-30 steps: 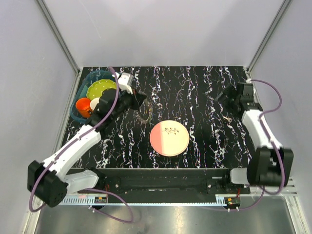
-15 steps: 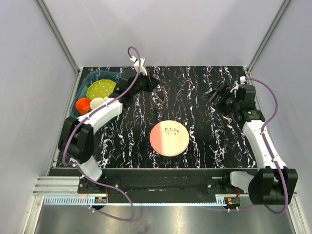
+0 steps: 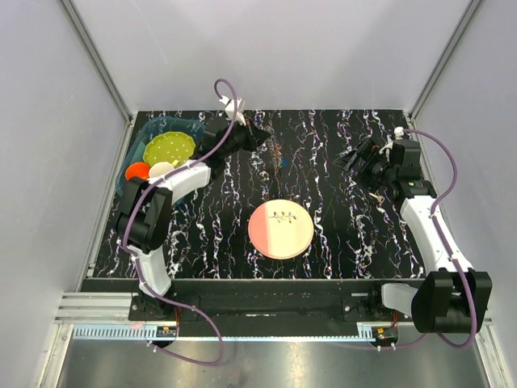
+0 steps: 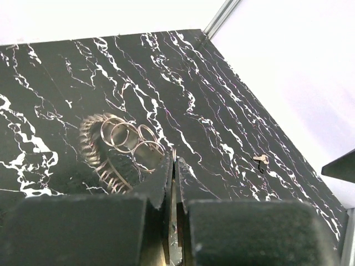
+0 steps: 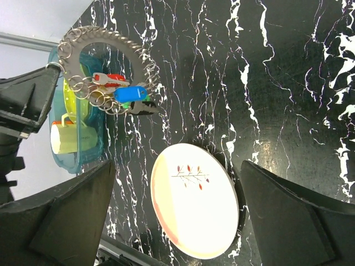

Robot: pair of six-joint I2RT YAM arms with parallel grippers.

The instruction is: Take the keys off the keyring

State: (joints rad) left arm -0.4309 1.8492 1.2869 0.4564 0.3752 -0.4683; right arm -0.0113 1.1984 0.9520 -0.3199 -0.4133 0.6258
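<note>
The keyring (image 5: 105,41), a spiky metal ring, carries small rings and keys with red (image 5: 109,79), blue (image 5: 130,94) and green heads. My left gripper (image 4: 173,162) is shut on the ring's wire, and the spiky rim (image 4: 105,158) shows just left of its fingers. In the top view the left gripper (image 3: 262,137) holds the keyring (image 3: 275,153) at the far middle-left. My right gripper (image 3: 354,158) is open and empty at the far right, well apart from the ring. One loose brass-coloured key (image 3: 377,194) lies on the table near it and also shows in the left wrist view (image 4: 260,159).
A round pink plate (image 3: 280,229) with a twig pattern lies at the table's middle. A teal bin (image 3: 139,137) at the far left holds a yellow-green plate (image 3: 170,148), an orange cup and a white cup. Grey walls and metal posts bound the table.
My left arm has swung away and to the right, carrying the keyring from beside the bin toward the far middle. My right gripper has shifted slightly left.
</note>
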